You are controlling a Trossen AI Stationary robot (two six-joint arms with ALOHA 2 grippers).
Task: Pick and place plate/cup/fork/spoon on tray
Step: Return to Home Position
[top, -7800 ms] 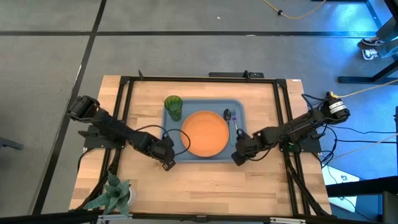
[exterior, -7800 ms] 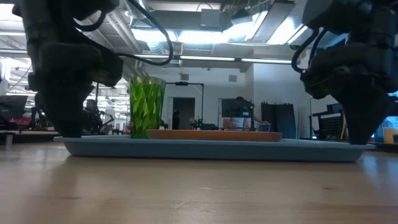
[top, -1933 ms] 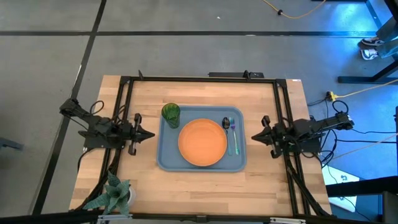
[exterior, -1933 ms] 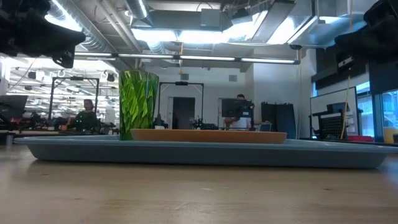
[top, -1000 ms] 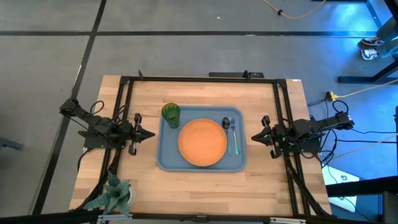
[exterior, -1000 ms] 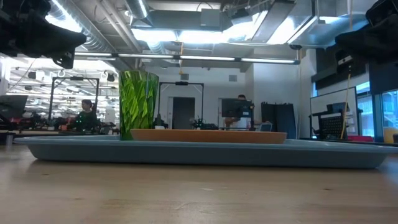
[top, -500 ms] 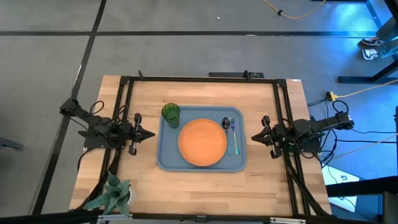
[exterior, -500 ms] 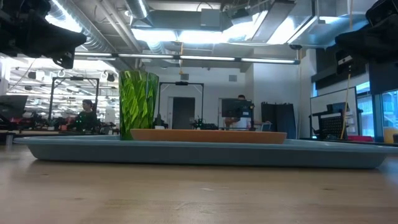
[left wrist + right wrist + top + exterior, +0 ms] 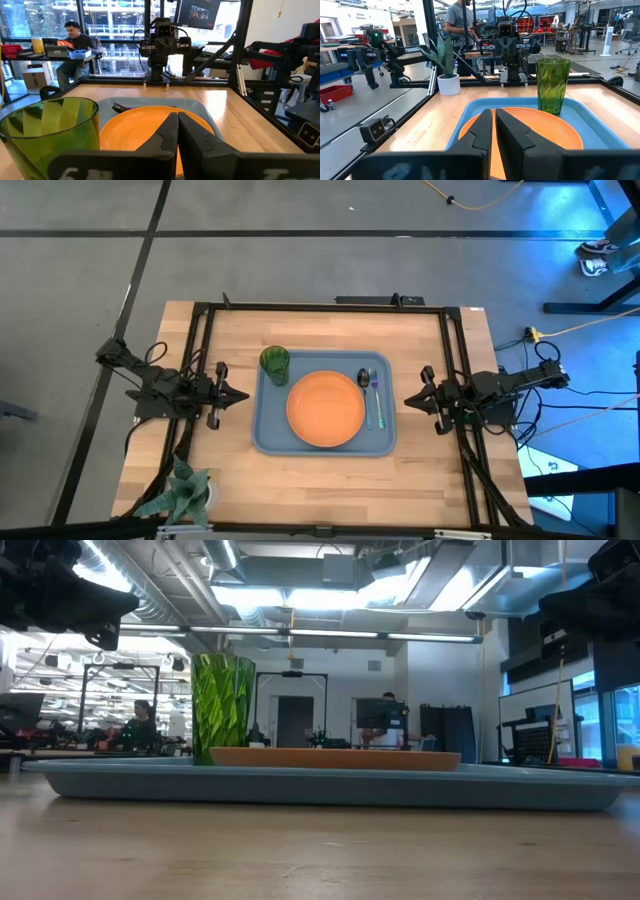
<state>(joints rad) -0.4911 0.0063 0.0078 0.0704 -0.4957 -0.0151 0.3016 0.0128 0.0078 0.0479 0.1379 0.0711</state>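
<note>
Tray (image 9: pixel 268 438) sits mid-frame in high view, on tabletop (image 9: pixel 330 480). Plate (image 9: pixel 326 409) lies flat in tray centre. Cup (image 9: pixel 275 362) stands upright in tray's upper-left corner, just beside plate rim, apart from it as far as seen. Spoon (image 9: pixel 365 381) and fork (image 9: pixel 375 400) lie side by side along tray's right strip, right of plate; spoon nearer plate, fork nearer rim. Spoon bowl and fork tines point to frame top.

Left tool (image 9: pixel 243 395) hangs at left of frame, off tray, near its left rim, w/ fingers pressed together, nothing held; left wrist view shows both fingers (image 9: pixel 167 132) meeting tip to tip. Right tool (image 9: pixel 408 399) at right of frame, off tray, near its right rim, also pressed together and empty; fingers (image 9: pixel 482 127) nearly touching in right wrist view.

Low view: tray (image 9: pixel 320 785) spans frame, plate (image 9: pixel 335 757) on it, cup (image 9: pixel 222 707) at left. Plant (image 9: pixel 180 488) in pot at lower left of tabletop, well apart from tray. A person (image 9: pixel 75 37) sits at a desk in the room beyond.
</note>
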